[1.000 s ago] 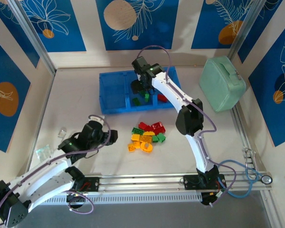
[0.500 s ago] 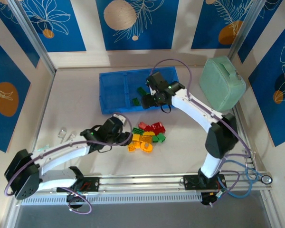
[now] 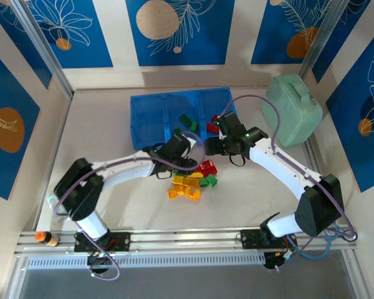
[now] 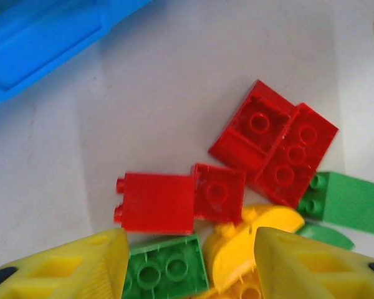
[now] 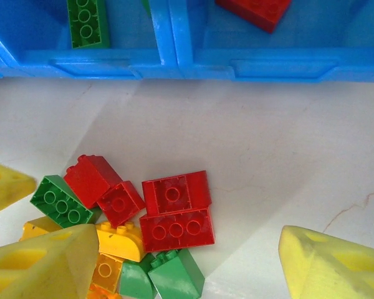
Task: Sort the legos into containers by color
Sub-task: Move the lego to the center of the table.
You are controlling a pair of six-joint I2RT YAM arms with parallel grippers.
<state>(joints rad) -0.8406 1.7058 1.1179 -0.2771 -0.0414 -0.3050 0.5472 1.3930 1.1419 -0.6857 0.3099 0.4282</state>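
two white robot arms are bending inward from bases at the near edge. the left arm (image 3: 121, 168) is lying low, elbow out to the left, forearm pointing right. the left gripper (image 3: 186, 157) is facing down, its yellow fingers (image 4: 68, 268) standing apart. the right arm (image 3: 287, 171) is arching leftward from a bent elbow. the right gripper (image 3: 209, 147) is facing down too, jaws standing wide, just right of the left gripper.
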